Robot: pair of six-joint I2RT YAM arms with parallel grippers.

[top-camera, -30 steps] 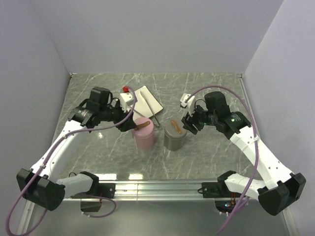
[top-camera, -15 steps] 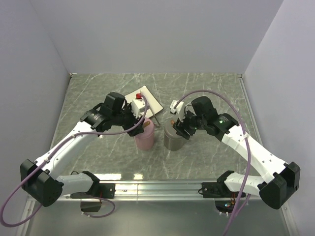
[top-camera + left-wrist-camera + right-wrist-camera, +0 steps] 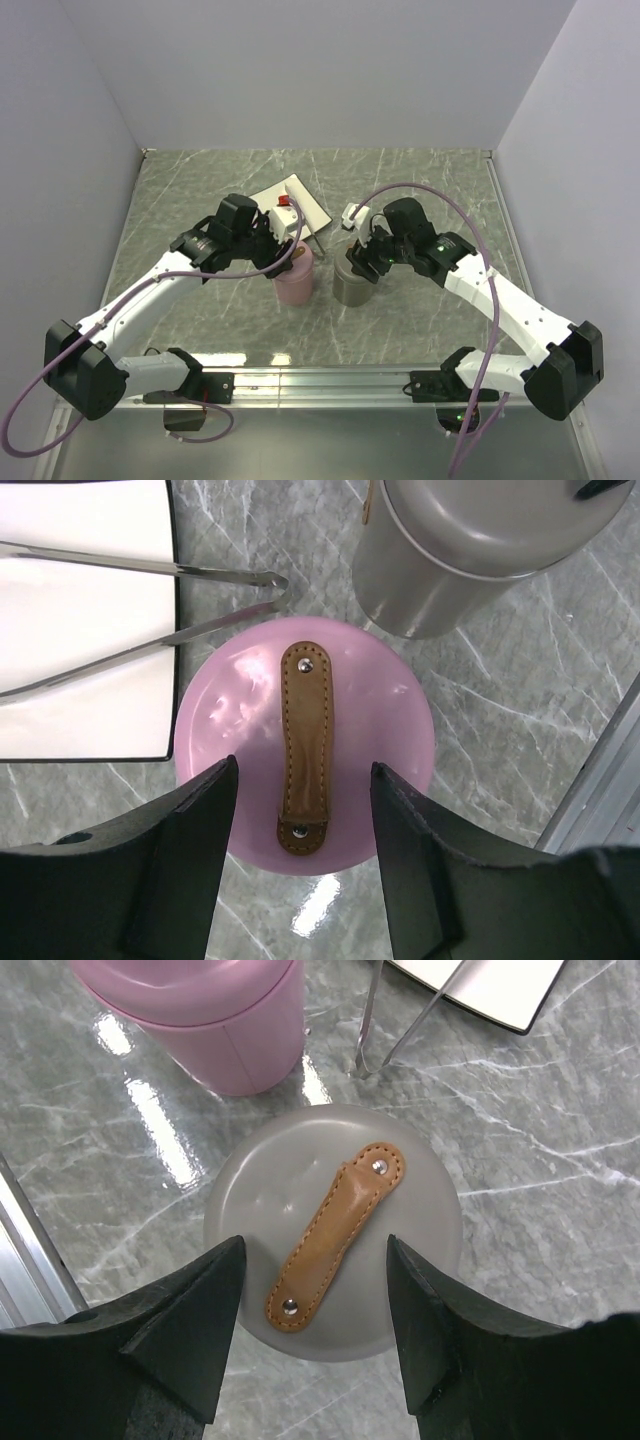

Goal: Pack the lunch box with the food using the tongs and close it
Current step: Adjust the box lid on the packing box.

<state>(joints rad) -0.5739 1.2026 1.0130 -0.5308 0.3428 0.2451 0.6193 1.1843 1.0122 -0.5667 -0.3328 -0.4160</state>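
Over the desk's middle, the left hand gapes empty above the pink container, the right hand likewise above the grey container.

Two round lunch boxes stand upright on the table, close together without touching. The pink box has the grey box at its 3 o'clock. Each is closed with a flat lid in its own colour, and each lid has a tan stitched strap riveted across it: the pink strap and the grey strap.

The tongs are slim, silver and spread open. They lie flat at the pink box's 1 o'clock, with their arms crossing the plate edge. The joined end is off the plate on the table, just by the pink box, and the arms spread from it over the plate.
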